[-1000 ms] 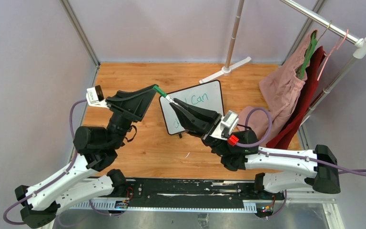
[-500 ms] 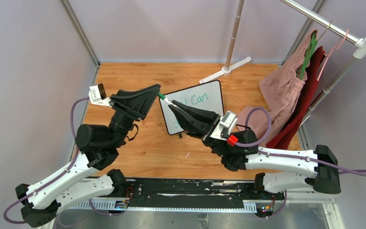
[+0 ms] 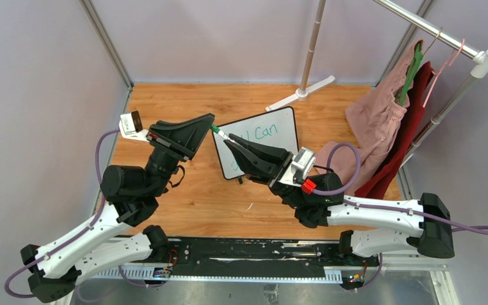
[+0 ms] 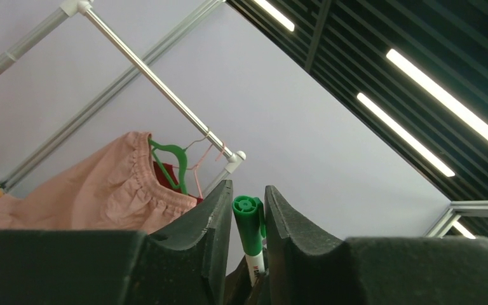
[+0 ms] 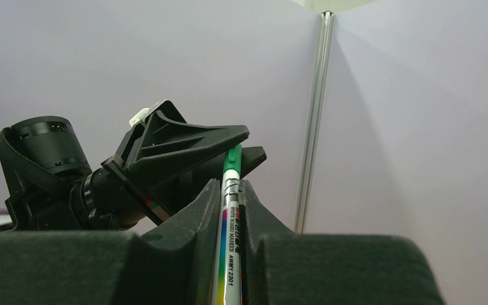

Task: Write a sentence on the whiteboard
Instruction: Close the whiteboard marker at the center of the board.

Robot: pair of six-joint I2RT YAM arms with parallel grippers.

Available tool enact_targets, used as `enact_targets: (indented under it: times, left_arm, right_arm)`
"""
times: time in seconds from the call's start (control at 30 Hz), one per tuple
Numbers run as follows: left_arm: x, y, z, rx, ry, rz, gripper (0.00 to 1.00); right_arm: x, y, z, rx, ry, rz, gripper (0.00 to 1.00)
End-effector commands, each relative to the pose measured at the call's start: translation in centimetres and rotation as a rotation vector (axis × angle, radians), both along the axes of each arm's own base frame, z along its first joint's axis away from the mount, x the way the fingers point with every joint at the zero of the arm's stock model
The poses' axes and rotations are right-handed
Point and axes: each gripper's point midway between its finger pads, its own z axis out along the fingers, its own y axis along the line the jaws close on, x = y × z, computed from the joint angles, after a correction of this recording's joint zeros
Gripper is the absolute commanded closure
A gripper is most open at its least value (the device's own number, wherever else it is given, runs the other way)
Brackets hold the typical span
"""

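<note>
A: Top external, L side first. What's the left claw (image 3: 211,121) doing?

B: It's up off the tabletop (image 3: 197,197), fingers either side of the green cap (image 4: 248,213) of the marker (image 3: 219,131). Left wrist cam shows the cap betw. the two fingers w/ hardly any gap. Can't tell if it's actually pinched.

A: Next over?

B: The right claw (image 3: 227,141) is closed on the marker barrel. On the right wrist cam the printed barrel is wedged betw. both fingers, w/ the green end poking out toward the left claw.

A: And the whiteboard?

B: The whiteboard (image 3: 279,152) is on the tabletop, approx. centre, partly under the right claw and arm. For the sentence (image 3: 270,132), only "Can" is readable, in green on the top line. A few green strokes show lower L and the arm hides the rest.

A: R side?

B: There's a clothes rail (image 3: 432,28) w/ a pink garment (image 3: 375,117), a red one behind it and a green hanger (image 3: 410,76). The pink hem reaches the tabletop near the board's R edge.
</note>
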Motion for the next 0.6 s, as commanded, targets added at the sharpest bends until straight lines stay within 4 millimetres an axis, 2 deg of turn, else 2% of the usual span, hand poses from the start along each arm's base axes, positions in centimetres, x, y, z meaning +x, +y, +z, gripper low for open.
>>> enact_targets:
  times: [0.0,0.2,0.37,0.57]
  left_arm:
    - [-0.6,0.4,1.2,-0.024,-0.022,-0.013,0.71]
    - [-0.6,0.0,0.8,-0.017,-0.017,-0.026,0.80]
    - [-0.6,-0.6,0.4,-0.007,-0.010,-0.053,1.00]
    - [-0.4,-1.3,-0.7,-0.013,0.032,-0.088,1.00]
  right_arm:
    - [-0.6,-0.6,0.7,0.031,-0.001,0.013,1.00]
    - [-0.3,-0.5,0.5,0.027,0.005,-0.001,1.00]
    - [0.1,-0.2,0.4,0.022,0.011,-0.018,1.00]
    - [0.3,-0.1,0.5,0.031,0.002,-0.039,1.00]
